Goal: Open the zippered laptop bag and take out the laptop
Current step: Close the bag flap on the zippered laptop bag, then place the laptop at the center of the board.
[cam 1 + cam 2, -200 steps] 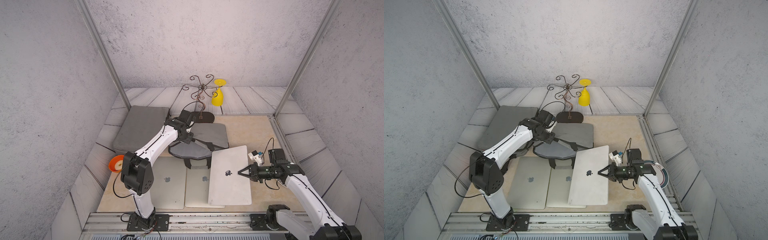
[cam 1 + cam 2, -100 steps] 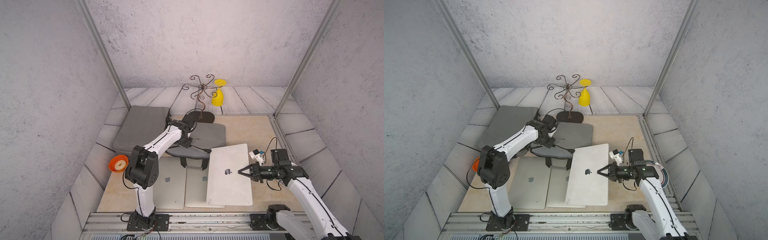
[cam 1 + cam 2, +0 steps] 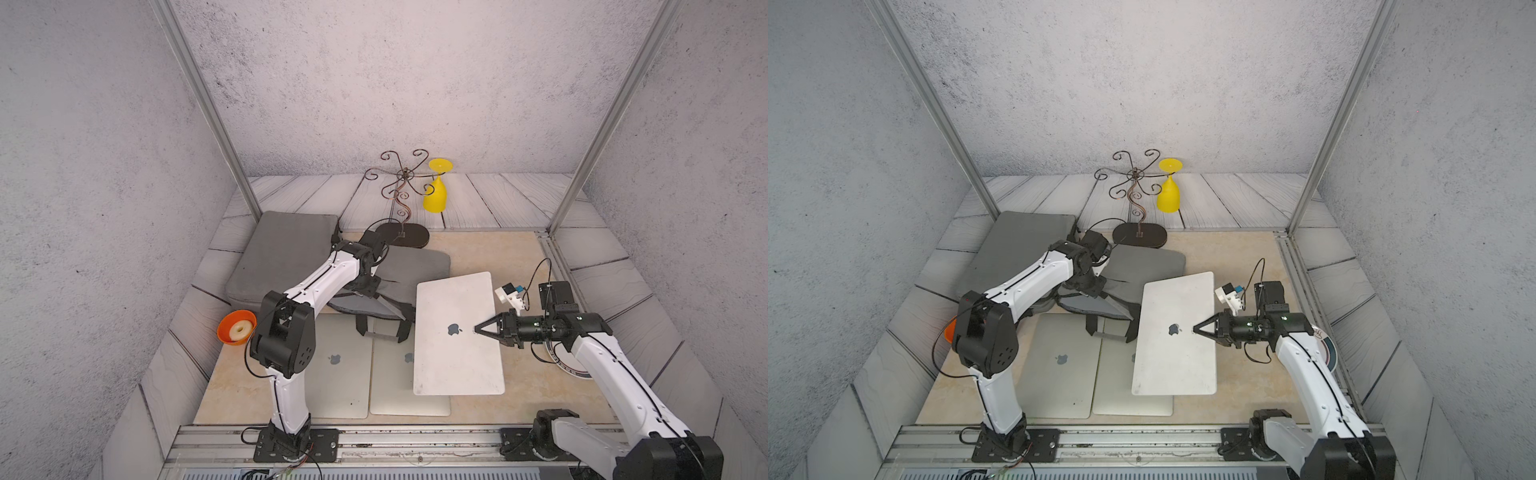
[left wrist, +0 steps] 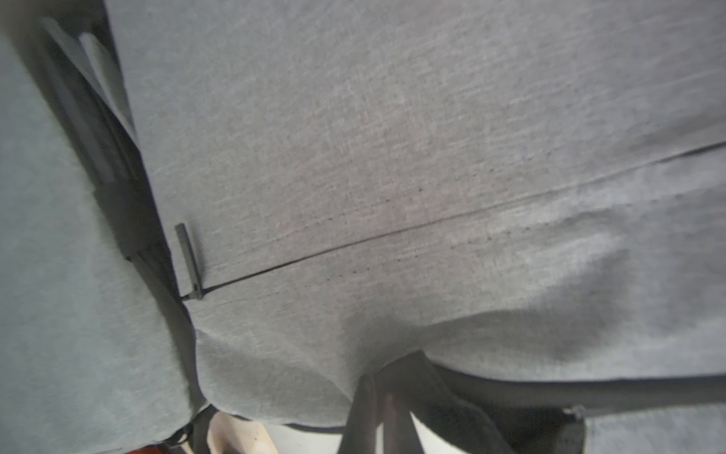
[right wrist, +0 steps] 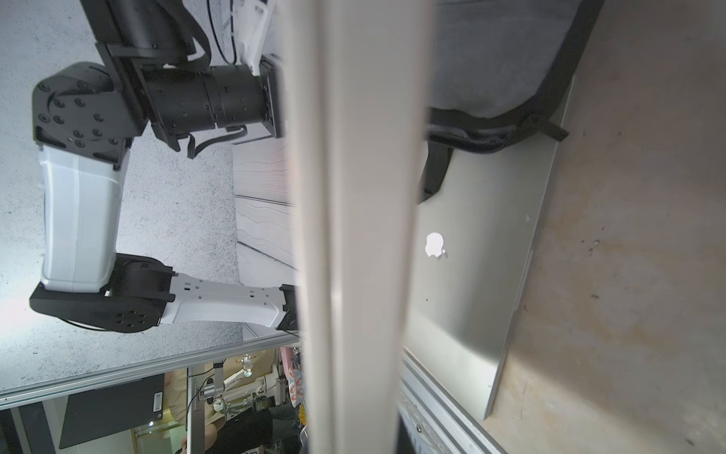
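The right fingers (image 3: 478, 331) are pinched narrow on one long edge of the laptop (image 3: 455, 353), about halfway along it and just beside its logo; in both top views the lid stretches away from the fingertips toward the left arm, roughly flat and raised off the desk (image 3: 519, 257). In the right wrist view that clamped edge (image 5: 353, 236) runs straight across the middle as a pale band, and beyond the fingers a second laptop (image 5: 471, 295) lies flat on the desk with its logo up. A third laptop (image 3: 338, 365) lies flat beside that one, farther from the right fingers. The laptop bag (image 3: 415, 266) sits on the desk beyond the held laptop's far corner, well apart from the right fingers, its dark straps (image 3: 380, 330) trailing onto the flat laptops. The left fingers are hidden under the left wrist (image 3: 365, 266), which hangs over the bag's near part; they are nearly shut. The left wrist view is filled with the bag's grey fabric (image 4: 393, 157), with a small dark zipper pull (image 4: 188, 259) at the end of a thin seam.
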